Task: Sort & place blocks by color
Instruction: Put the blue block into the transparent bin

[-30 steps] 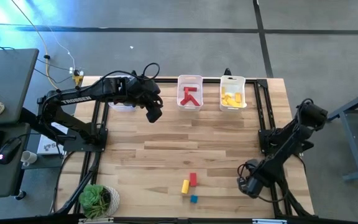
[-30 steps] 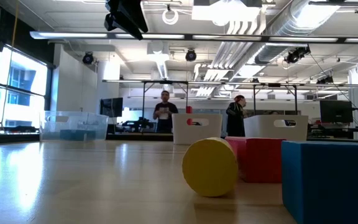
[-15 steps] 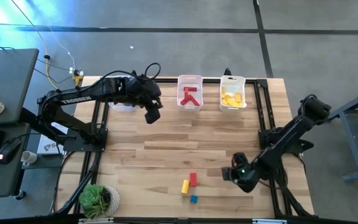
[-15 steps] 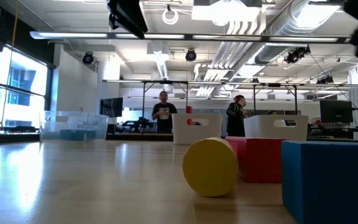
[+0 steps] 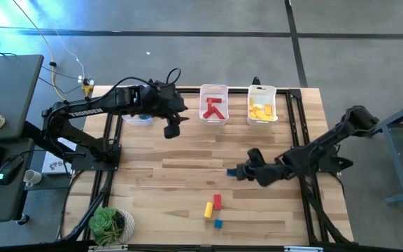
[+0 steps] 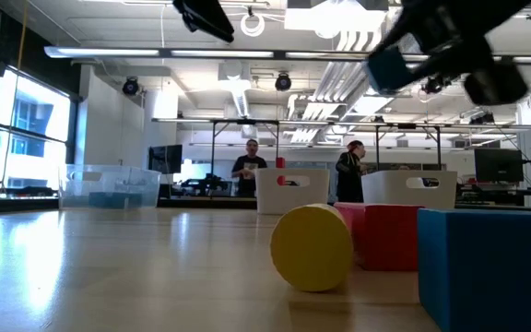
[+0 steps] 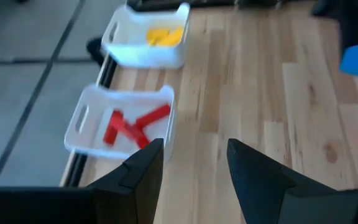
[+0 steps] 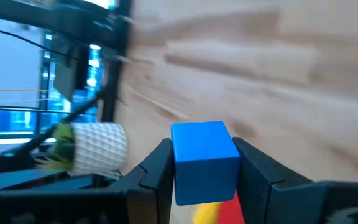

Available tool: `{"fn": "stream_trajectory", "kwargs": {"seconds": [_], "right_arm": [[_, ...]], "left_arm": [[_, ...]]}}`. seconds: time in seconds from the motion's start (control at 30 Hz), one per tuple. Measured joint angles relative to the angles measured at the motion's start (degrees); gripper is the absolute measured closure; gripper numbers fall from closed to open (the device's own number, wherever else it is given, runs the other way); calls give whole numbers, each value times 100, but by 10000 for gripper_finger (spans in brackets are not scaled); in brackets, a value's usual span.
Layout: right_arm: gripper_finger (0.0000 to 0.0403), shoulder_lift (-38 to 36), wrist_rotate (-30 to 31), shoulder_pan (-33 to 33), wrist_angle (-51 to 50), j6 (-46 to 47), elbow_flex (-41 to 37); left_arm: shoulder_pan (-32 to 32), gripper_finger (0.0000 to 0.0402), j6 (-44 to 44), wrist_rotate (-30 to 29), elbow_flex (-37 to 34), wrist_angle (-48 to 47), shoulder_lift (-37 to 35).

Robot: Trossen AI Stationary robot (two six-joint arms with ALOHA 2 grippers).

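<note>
Two arms: right gripper (image 8: 205,163) jaws clamp blue cube (image 8: 204,158), left gripper (image 7: 194,163) jaws apart, empty.

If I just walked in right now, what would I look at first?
Probably the small blue cube pinched in the right hand, carried above the middle of the wooden table. Then the two white bins at the far edge, one holding red bars, one yellow blocks.
</note>
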Motion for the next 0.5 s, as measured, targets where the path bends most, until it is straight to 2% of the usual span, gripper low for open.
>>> {"fn": "stream_trajectory", "kwargs": {"seconds": [0.3,0.5], "right_arm": [[293,-169,-719,-1209,1622,-2160,6],[293,-535,-1533,-1977,1973,-3020,4]], "left_arm": [[-1,237,579,214,0,820,0],[3,237,646,514,0,1150,0]]}}
